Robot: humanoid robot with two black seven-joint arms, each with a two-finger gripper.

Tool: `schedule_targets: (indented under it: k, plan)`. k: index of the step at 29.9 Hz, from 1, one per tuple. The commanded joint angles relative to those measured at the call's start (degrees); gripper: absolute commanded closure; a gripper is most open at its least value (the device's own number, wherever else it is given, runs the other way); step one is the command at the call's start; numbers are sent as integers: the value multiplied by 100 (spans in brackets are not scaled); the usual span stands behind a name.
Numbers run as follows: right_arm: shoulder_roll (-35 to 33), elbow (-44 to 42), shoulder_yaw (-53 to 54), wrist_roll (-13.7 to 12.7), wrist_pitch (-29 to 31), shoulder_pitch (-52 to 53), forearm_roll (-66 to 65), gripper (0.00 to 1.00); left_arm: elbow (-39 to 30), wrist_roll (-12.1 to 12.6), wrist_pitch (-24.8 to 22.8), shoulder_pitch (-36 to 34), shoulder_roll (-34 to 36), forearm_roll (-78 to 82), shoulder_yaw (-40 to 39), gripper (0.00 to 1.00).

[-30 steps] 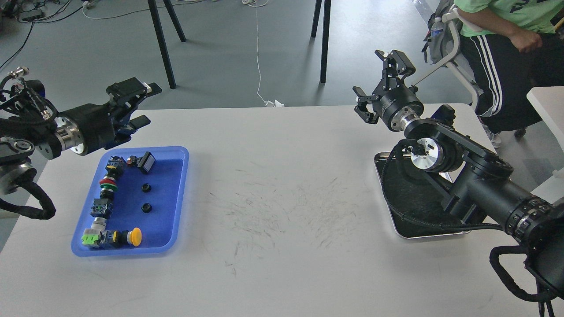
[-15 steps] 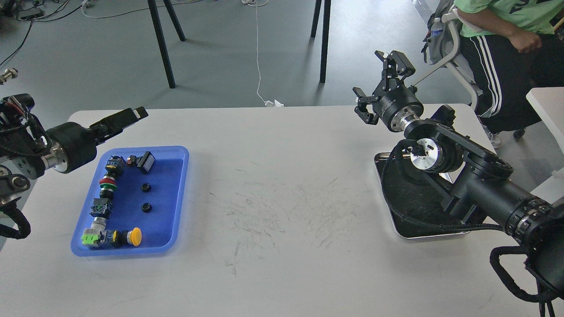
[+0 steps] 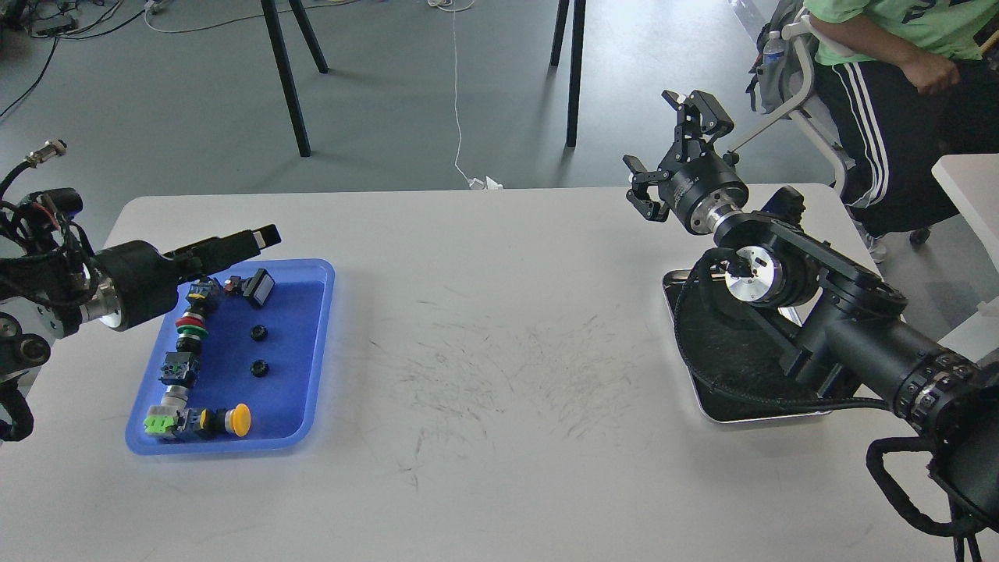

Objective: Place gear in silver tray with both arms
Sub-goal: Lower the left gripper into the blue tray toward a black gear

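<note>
Two small black gears [image 3: 258,332] [image 3: 259,368] lie in the blue tray [image 3: 321,343] at the left. My left gripper [image 3: 254,238] hovers over the tray's far left corner. It is seen edge-on, so its fingers cannot be told apart, and nothing shows in it. The silver tray [image 3: 749,419] with its dark inner surface sits at the right, partly covered by my right arm. My right gripper [image 3: 665,147] is open and empty, held high beyond the silver tray's far edge.
Several push buttons and switches [image 3: 191,328] line the blue tray's left side, with a yellow button [image 3: 240,419] at the front. A seated person [image 3: 897,78] is at the back right. Another white table [image 3: 972,187] stands at the right edge.
My left gripper has turned from a clearly open pose to edge-on and come lower, toward the blue tray's far corner. The right arm has barely moved.
</note>
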Motion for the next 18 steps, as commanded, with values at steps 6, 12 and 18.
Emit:
schedule_targets:
  k: [6, 12, 18]
  plan:
    - [8, 1, 1, 9, 1, -34, 0, 1, 750, 0, 396, 373, -571, 747, 563, 3]
    - [-1, 1, 1, 9, 1, -34, -9, 1, 1137, 0, 520, 690, -757, 959, 608, 3]
    - [34, 9, -8, 9, -26, -34, -17, 1, 1419, 0, 643, 787, -888, 994, 625, 6]
